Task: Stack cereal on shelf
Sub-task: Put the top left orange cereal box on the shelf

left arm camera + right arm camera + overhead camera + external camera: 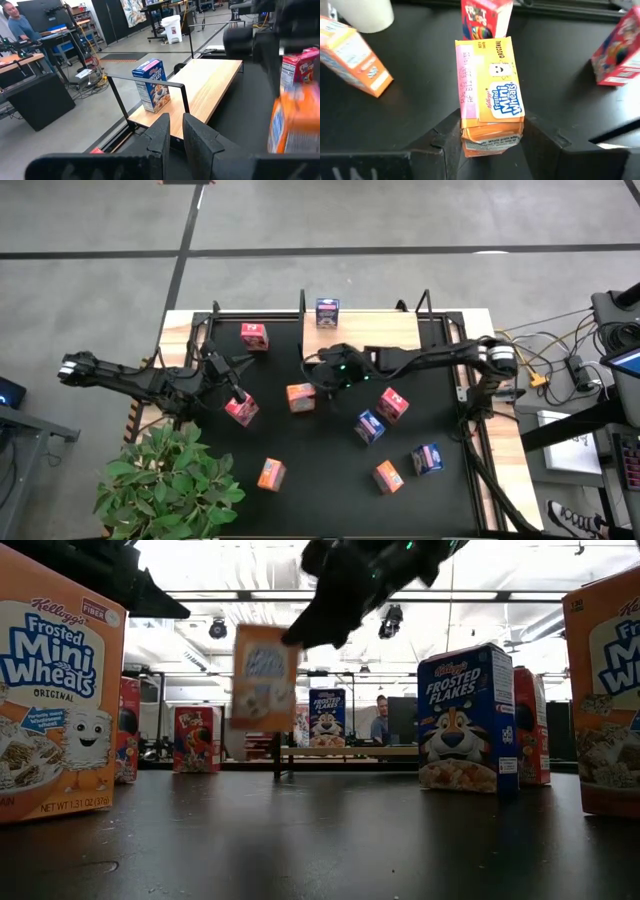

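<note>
The shelf [372,332] is a light wood board with black posts at the table's far edge, and a blue cereal box [327,311] stands on it. My right gripper [315,383] reaches in from the right and is shut on an orange cereal box [300,397], which hangs above the mat in the low view [263,677]. My left gripper [238,392] is shut and hovers over a red box [242,411] left of centre. It holds nothing and points toward the shelf [210,85]. My right gripper pinches the orange box between its two fingers [447,147], on two opposite sides at the box's near end [490,137]. The fingers slant down from the table's right side. The box juts out beyond them, lifted clear of the mat.
Loose boxes stand on the black mat: red ones [254,335] [392,405], blue ones [370,426] [427,458], orange ones [271,474] [388,477]. A potted plant [165,480] sits at the near left corner. Cables lie off the right edge [560,370].
</note>
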Robot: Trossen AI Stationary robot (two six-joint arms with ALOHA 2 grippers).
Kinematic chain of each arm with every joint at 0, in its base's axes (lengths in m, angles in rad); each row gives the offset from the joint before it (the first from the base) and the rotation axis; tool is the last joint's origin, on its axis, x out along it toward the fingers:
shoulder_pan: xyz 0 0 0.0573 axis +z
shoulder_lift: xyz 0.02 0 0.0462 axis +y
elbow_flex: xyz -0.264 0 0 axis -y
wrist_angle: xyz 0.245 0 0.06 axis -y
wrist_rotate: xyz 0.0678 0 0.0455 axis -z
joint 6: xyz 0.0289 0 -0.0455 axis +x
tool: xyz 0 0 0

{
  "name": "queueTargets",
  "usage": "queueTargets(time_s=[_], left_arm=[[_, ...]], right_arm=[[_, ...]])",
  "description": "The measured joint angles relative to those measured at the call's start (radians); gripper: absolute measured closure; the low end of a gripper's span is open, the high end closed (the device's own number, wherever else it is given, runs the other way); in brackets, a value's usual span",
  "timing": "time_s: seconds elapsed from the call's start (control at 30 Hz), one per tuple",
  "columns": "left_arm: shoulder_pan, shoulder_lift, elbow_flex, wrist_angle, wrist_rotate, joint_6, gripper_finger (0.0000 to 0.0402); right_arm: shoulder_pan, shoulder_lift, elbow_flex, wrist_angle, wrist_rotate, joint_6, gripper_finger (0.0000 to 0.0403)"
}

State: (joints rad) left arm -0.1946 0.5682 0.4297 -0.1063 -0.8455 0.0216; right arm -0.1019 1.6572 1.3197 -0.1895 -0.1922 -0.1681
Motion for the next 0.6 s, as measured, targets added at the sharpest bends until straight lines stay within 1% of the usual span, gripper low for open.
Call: queueTargets(time_s=[0.13, 0.23, 0.37, 0.43, 0.5, 0.6], left_arm=[[0.000, 0.000, 0.000, 0.001, 0.000, 0.000, 0.0366], [0.000, 0.001, 0.000, 0.001, 0.000, 0.000, 0.0366], [0.000, 0.000, 0.000, 0.002, 0.000, 0.000, 0.0366], [0.000, 0.001, 0.000, 0.001, 0.000, 0.000, 0.0366], [0.000, 0.001, 0.000, 0.001, 0.000, 0.000, 0.0366], [0.000, 0.001, 0.000, 0.001, 0.000, 0.000, 0.0366]], right_arm=[[-0.032, -0.101, 0.000, -0.102, 0.007, -0.012, 0.0245], [-0.076, -0.164, -0.004, -0.187, 0.016, -0.013, 0.0243], [-0.145, -0.233, -0.019, -0.296, 0.062, -0.011, 0.0243], [-0.186, -0.258, -0.028, -0.343, 0.068, -0.013, 0.0243], [-0.225, -0.279, -0.050, -0.366, 0.077, -0.011, 0.0242], [-0.289, -0.308, -0.102, -0.335, 0.092, -0.012, 0.0242]])
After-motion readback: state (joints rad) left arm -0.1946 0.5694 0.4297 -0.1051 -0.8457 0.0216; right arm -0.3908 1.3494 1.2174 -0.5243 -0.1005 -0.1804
